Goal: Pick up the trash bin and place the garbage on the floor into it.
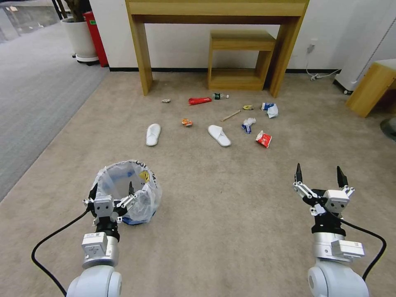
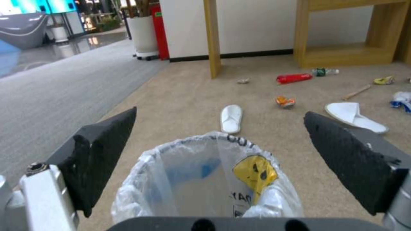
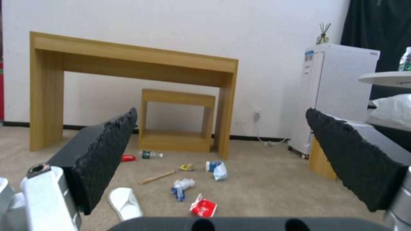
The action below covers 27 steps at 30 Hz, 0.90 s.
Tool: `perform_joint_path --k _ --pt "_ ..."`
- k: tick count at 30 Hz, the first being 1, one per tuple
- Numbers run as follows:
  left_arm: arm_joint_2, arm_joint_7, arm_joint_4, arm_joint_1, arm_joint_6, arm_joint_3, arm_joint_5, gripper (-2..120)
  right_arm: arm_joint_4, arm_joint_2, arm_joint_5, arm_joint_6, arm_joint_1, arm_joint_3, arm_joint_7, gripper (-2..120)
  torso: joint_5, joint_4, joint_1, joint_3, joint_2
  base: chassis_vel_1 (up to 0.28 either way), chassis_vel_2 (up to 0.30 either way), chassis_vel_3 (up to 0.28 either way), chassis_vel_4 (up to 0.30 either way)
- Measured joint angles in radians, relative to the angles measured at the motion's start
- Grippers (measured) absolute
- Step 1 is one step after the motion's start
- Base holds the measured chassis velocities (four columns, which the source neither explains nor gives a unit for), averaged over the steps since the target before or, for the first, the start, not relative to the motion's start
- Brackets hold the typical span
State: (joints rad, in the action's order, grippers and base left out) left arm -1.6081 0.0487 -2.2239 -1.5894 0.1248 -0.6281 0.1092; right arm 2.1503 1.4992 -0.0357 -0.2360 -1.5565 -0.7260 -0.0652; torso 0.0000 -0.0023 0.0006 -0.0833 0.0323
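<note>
The bag-lined trash bin [image 1: 131, 194] is standing upright on the beige floor [image 1: 231, 198], while the garbage [image 1: 264, 139], wrappers, tissues and two white slippers [image 1: 153, 134], is lying scattered well beyond it.

A tall wooden console table [image 1: 216, 10] stands against the white wall [image 1: 181, 45], with a small wooden stool [image 1: 240, 60] tucked beneath it. To the left, a white planter [image 1: 80, 39] and a red container [image 1: 95, 37] sit at the edge of grey ribbed carpet [image 1: 29, 95]. On the right are a white mini fridge [image 3: 338, 93], a power cord [image 1: 319, 75] and a wooden cabinet corner [image 1: 371, 88].
</note>
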Motion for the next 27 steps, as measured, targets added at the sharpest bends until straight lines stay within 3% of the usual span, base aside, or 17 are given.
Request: perform_joint_path --k 27 --pt "0.000 0.000 0.000 -0.003 -0.005 0.001 0.001 100 -0.003 0.006 0.001 -0.006 0.000 0.003 0.003 100 0.0000 0.0000 0.000 0.000 0.000 -0.068 0.073 0.069 -0.073"
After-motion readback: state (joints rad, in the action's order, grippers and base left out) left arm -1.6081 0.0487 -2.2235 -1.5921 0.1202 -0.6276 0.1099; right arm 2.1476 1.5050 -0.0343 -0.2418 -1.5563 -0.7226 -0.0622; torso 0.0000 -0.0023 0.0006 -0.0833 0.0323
